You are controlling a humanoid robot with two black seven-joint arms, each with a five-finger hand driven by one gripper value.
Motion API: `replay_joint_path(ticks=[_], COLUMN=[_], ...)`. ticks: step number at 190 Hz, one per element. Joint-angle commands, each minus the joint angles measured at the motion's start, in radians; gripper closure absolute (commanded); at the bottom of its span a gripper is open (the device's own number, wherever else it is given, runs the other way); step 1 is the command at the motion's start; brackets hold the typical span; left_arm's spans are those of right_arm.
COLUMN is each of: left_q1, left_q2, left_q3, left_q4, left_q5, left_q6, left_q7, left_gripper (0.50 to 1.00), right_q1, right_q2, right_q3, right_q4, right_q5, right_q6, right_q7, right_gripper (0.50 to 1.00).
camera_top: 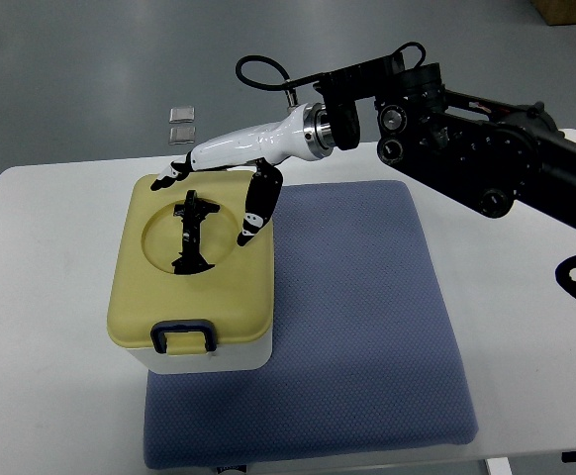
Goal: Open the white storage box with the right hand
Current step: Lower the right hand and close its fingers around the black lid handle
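One right hand, fingers spread and grasping nothing, over the closed storage box on a blue mat.

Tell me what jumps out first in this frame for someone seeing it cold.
The right hand, white with black fingertips, reaches in from the right, fingers spread over the far side of the storage box. The box's pale yellow lid looks closed, with a black handle in its round recess and a dark latch at the near edge. The box sits on a blue mat.
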Motion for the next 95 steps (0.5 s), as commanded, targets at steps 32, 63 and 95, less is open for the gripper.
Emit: replay_joint_path(ticks=[32,63,95], left_q1=[0.0,0.0,0.0], left_q2=[0.0,0.0,0.0], left_q3=[0.0,0.0,0.0], left_q4=[0.0,-0.001,-0.002], left_q5=[0.0,0.0,0.0], left_q6=[0.0,-0.001,-0.001], left_q7=[0.0,0.0,0.002], left_gripper=[0.5,0.5,0.5], right_q1=[-0.012,-0.033,-0.038], right_q2=[0.001,0.001,0.029], right_q3=[-0.001,0.0,0.003], right_q4=[0.0,0.002,0.002], right_q5=[-0.011,-0.028,-0.028], right_q6=[-0.066,-0.083,-0.108], right_q7=[0.015,0.032,0.033], right_gripper=[0.591,0.615,0.65])
